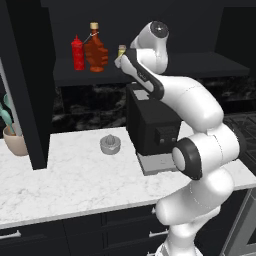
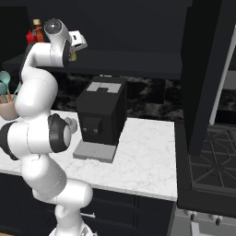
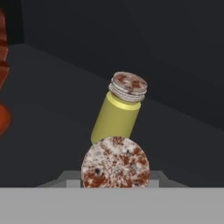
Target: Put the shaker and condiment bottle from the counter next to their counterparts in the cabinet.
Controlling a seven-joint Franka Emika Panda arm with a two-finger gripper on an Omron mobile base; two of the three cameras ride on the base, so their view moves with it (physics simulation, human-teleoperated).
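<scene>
1. Tool (image 1: pixel 120 61): raised to the cabinet (image 1: pixel 30 85) shelf (image 1: pixel 150 74), beside the yellow shaker there. The hand view has a speckled round cap (image 3: pixel 115 162) at the very bottom, right at the tool; the fingertips are hidden, so whether the tool is closed on it cannot be told.
2. Second shaker (image 3: pixel 120 109): yellow body, pale speckled cap, standing on the shelf just beyond the first cap; it looks tilted because the camera is rolled.
3. Condiment bottle (image 1: pixel 96 50): orange-red, on the shelf, touching or just beside the slim red squeeze bottle (image 1: pixel 78 53) on its left.
4. Bench (image 1: pixel 75 180): white marble carrying a black coffee machine (image 1: pixel 150 125), a small grey juicer (image 1: pixel 110 144) and a tan utensil pot (image 1: pixel 16 142).
5. Room: dark drawers below, stove (image 2: pixel 207 166) to the right.
</scene>
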